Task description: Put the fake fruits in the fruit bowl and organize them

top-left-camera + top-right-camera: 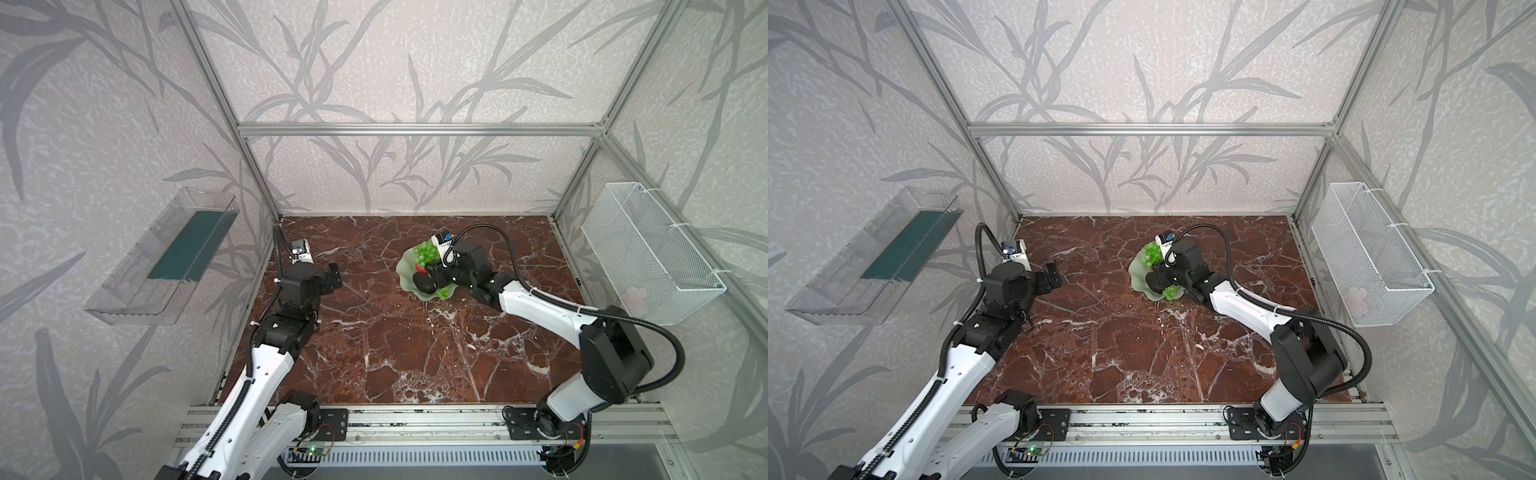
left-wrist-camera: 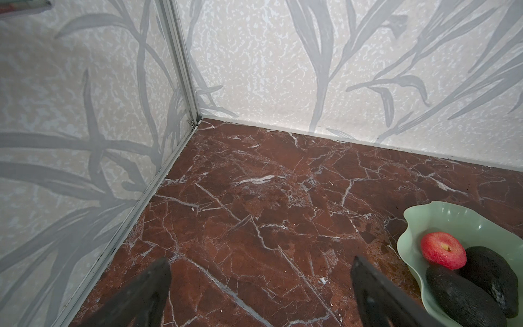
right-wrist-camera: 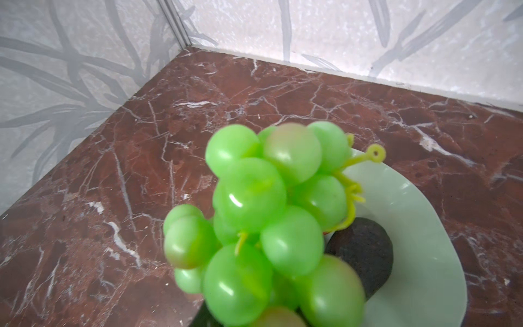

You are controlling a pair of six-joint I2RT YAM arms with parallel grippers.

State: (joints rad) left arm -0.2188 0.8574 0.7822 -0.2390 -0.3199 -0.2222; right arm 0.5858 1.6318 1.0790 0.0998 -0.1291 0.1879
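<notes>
Nearest is the metal rail (image 1: 415, 419) where both arms are bolted on. Past it lies the bench (image 1: 415, 353), dark red with white cracks like marble.

Farther in, on the left side, the left pincer (image 1: 334, 275) hangs over the bench. Its two black fingers (image 2: 376, 294) are spread wide and it holds nothing. It is well apart from the fruit.

About as far in, a bit right of the middle, the fruit bowl (image 1: 405, 270) sits on the bench. It is pale green and shiny, with a wavy rim. In the left wrist view a small red apple (image 2: 443, 250) lies inside it, touching two black bumpy avocados (image 2: 464, 297) that lie side by side.

The right pincer (image 1: 435, 275) reaches over the bowl and is clenched on the bunch of green grapes (image 3: 268, 212). In the right wrist view the grapes look big and blurry, right up close, with the bowl's rim and one avocado behind them. In both top views most grapes show on the far side of the pincer — a few more show at the bowl's near edge.

Up on the side walls hang a clear tray (image 1: 162, 257) on the left and a white wire basket (image 1: 652, 253) on the right. Farthest back stands the wall (image 1: 415, 83), pale with grey leaves.
</notes>
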